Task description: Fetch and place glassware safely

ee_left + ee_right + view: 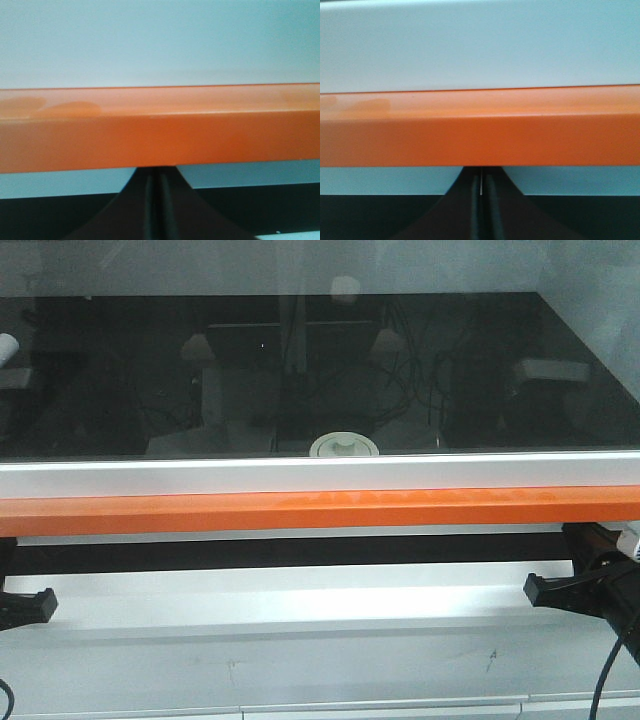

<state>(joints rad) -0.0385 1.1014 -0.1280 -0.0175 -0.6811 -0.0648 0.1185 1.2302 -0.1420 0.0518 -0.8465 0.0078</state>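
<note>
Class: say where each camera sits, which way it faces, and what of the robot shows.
Front: behind the arms, facing the glass window with the jar behind it; left fingers and right fingers at the lower edges.
Left wrist: on the left arm, facing the orange bar; shut left fingers below.
Right wrist: likewise, right fingers shut.
All share the orange bar.

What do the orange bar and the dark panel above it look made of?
Orange bar: probably painted metal or plastic; smooth, semi-gloss, with soft highlights. Dark panel: likely glass; flat, glossy, with mirror-like reflections across it.
</note>
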